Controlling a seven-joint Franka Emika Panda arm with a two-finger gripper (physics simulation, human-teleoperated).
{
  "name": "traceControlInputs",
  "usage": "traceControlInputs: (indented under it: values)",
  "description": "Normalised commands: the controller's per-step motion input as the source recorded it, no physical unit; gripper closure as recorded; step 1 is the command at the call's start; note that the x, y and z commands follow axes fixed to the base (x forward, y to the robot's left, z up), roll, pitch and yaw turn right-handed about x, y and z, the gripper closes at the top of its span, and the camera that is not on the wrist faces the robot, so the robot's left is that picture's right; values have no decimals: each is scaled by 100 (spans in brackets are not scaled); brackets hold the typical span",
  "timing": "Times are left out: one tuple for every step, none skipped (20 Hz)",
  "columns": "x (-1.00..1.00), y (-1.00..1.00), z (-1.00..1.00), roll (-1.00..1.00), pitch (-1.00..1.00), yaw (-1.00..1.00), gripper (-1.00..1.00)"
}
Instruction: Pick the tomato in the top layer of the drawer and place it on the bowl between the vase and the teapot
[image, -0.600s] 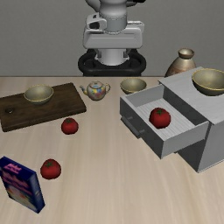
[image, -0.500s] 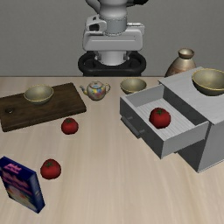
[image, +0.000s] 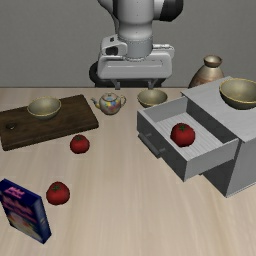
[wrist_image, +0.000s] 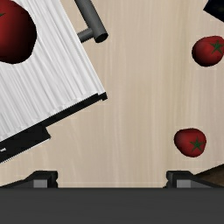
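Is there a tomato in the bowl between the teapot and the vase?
No, the bowl is empty; the tomato lies in the open drawer.

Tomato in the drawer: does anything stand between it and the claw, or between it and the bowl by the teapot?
Nothing visible. The drawer is open, the tomato lies uncovered, and the open claw hangs above the table. Toward the bowl, only the drawer's wall needs clearing.

Bright even light, soft shadows, sharp

Exterior view: high, frontal, whole table (image: 130, 205). Wrist view: close, straight down. Shared: drawer (image: 200, 152), tomato (image: 182, 133) inside.
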Motion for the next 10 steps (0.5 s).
traceControlInputs:
  values:
    - [0, 100, 0, 0, 0, 0, -100]
    - [0, 100, 0, 0, 0, 0, -100]
    - [0, 100, 0, 0, 0, 0, -100]
    - [0, 100, 0, 0, 0, 0, -100]
    - [0, 100, 0, 0, 0, 0, -100]
    - [0, 100, 0, 0, 0, 0, -100]
    - [0, 100, 0, 0, 0, 0, -100]
    - [100, 0, 0, 0, 0, 0, -100]
    - [100, 0, 0, 0, 0, 0, -100]
    - [100, 0, 0, 0, 0, 0, -100]
